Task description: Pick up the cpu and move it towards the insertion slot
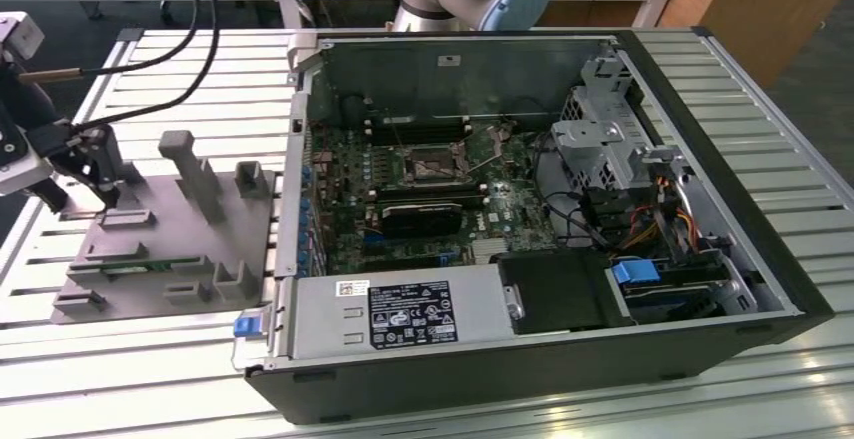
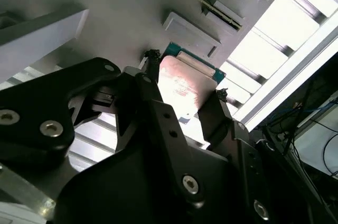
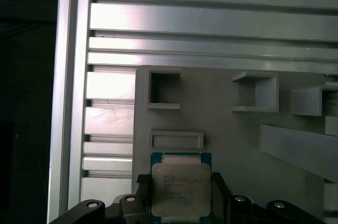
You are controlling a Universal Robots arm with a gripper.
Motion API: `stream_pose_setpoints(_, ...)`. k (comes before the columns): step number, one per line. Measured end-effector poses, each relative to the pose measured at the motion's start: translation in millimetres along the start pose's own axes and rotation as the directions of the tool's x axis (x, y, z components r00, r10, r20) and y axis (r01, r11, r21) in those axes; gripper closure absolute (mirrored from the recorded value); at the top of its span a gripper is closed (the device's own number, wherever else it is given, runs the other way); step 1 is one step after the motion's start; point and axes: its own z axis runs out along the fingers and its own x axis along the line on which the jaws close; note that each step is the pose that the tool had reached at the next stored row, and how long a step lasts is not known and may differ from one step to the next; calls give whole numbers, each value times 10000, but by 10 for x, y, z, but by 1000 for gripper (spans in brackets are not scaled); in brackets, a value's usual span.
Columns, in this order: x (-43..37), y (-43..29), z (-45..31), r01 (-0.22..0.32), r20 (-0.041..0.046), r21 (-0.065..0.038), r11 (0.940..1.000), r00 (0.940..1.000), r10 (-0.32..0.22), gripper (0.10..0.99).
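Note:
The cpu [image 3: 180,188] is a flat square chip with a silvery top and a green rim. It sits between the two black fingers of my gripper [image 3: 180,180], which press on its opposite edges just over the grey plastic tray [image 3: 232,134]. The second wrist view shows the cpu [image 2: 185,84] from below the wrist, a fingertip [image 2: 152,60] on one side of it and the other finger on the far side. In the exterior view my gripper [image 1: 96,197] hangs at the tray's [image 1: 174,249] left end. The insertion slot [image 1: 434,164] lies inside the open computer case, well to the exterior view's right.
Upright posts [image 1: 187,174] and pockets rise from the tray between my gripper and the case wall [image 1: 296,159]. The case holds a black part [image 1: 424,217], drive cages and cables. Everything rests on a slatted aluminium table [image 1: 200,69]. Cables [image 1: 174,19] hang above the arm.

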Motion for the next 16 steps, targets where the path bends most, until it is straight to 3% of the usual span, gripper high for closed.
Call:
stream_pose_setpoints(9,-8,9,-244,1,47,1,10000,10000,-1,545)
stream_pose_setpoints(16,-12,14,-393,3,77,1,10000,10000,-3,545)
